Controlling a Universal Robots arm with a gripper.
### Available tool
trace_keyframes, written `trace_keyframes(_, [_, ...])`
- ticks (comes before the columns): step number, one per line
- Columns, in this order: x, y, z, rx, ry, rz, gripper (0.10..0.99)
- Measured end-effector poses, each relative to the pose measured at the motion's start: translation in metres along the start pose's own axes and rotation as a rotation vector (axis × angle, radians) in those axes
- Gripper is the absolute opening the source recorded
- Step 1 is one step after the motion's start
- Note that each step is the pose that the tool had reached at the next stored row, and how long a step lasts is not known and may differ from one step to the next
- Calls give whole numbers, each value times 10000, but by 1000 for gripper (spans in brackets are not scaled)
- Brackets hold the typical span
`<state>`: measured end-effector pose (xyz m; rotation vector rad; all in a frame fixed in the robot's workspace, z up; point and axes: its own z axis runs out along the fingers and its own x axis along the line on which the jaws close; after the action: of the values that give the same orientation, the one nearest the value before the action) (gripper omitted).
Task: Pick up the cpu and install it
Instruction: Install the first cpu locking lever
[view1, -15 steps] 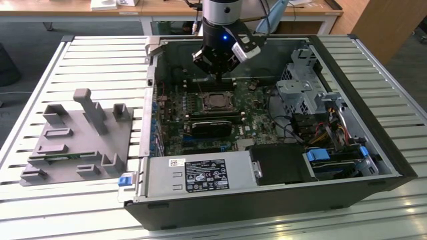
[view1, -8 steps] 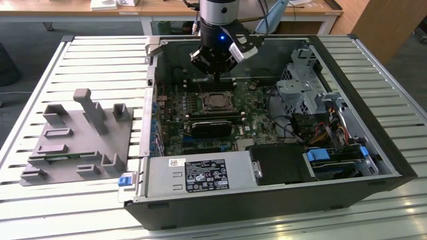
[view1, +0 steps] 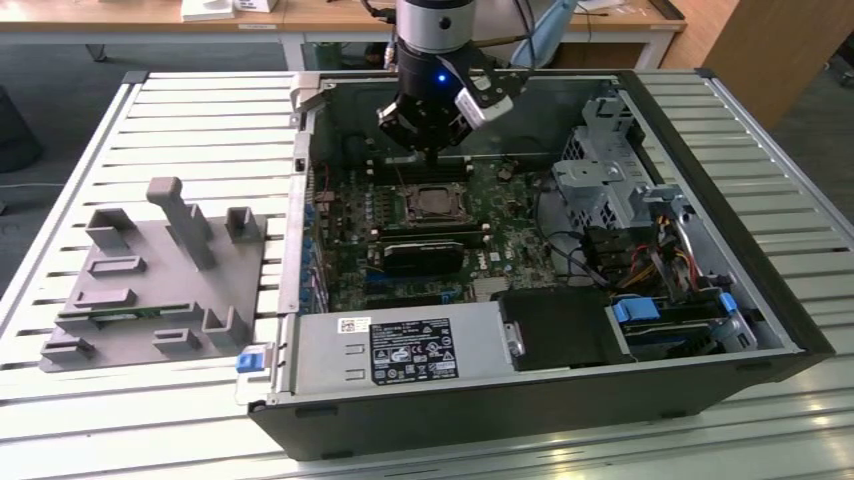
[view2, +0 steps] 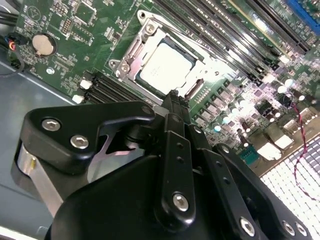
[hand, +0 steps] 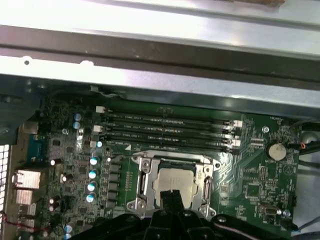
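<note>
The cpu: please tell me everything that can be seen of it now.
The cpu is a thin flat square with a pale silver-grey metal top. It lies flat in the motherboard socket, framed by the socket's metal bracket, in both wrist views. The gripper hangs just above its edge, fingers together, holding nothing. Whether it touches the chip cannot be told.
</note>
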<state>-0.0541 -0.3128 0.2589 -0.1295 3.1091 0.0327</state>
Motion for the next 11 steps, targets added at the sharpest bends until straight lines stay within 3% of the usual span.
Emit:
trace_keyframes(7, [47, 3, 0, 13, -5, 354, 106])
trace_keyframes(11, [135, 11, 0, 12, -5, 354, 106])
